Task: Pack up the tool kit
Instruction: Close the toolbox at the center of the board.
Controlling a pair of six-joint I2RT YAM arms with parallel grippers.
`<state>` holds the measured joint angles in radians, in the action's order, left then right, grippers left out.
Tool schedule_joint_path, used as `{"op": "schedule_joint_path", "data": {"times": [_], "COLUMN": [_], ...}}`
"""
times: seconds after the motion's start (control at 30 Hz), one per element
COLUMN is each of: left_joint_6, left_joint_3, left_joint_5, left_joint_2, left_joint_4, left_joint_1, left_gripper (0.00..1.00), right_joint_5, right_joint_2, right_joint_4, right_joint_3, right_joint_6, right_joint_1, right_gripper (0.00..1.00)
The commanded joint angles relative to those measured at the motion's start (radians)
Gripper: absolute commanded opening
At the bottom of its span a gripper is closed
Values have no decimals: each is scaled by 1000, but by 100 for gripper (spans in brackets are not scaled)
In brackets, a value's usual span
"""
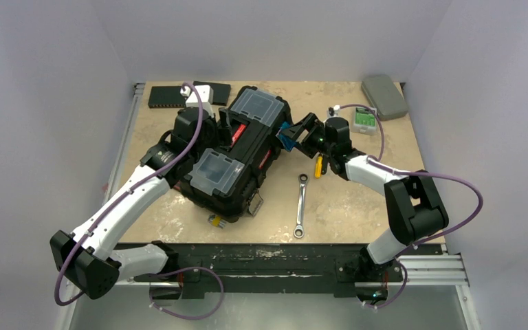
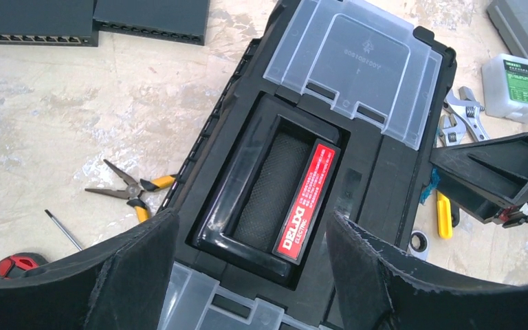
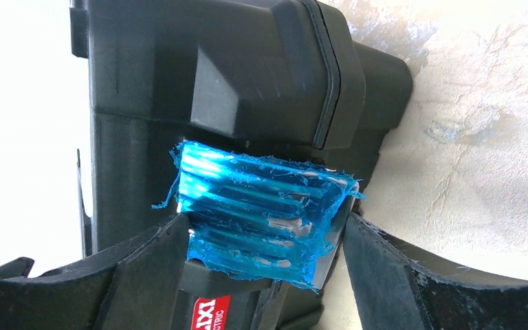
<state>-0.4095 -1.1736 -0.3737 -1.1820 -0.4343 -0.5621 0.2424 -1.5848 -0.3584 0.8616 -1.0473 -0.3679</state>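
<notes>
Top external view: the black toolbox [image 1: 247,148] lies slanted at the table's centre, with a ratchet wrench [image 1: 300,205] on the tabletop at its 4 o'clock. The left gripper [image 2: 253,218] hovers over the red-labelled handle [image 2: 307,199], jaws spread wide, holding nothing. The right gripper [image 3: 265,223], at the toolbox's 2 o'clock, straddles a blue-filmed latch [image 3: 261,199]; whether its jaws press the latch cannot be told.

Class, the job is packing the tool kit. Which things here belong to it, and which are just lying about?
Belong: toolbox, pliers, ratchet wrench, adjustable wrench.
Lying about: flat black boxes, grey case, green-labelled white container.
</notes>
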Motion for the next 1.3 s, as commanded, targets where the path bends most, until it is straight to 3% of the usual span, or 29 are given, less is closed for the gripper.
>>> {"op": "schedule_joint_path", "data": {"times": [0.0,0.5,0.7,1.0,1.27], "left_joint_6": [-8,-8,-32,-63,-57], "left_joint_3": [-57,-104,-153,-239,-271], "left_joint_5": [2,85,244,429,451], "left_joint_2": [-7,-46,-99,-182,-224], "left_joint_4": [26,-5,-38,-60,-60], "left_joint_1": [21,88,175,292,315], "left_gripper": [76,76,76,79,80], "right_joint_5": [-14,29,33,7,-14], "right_joint_2": [-12,-99,-95,-30,39], "right_joint_4": [-72,-161,-156,-85,-4], "right_joint_3": [-6,-71,-57,-31,2], "right_joint_6": [-3,-22,-9,41,96], "right_joint_1": [-10,-11,-10,-8,-2], "right_gripper": [76,73,73,89,92]}}
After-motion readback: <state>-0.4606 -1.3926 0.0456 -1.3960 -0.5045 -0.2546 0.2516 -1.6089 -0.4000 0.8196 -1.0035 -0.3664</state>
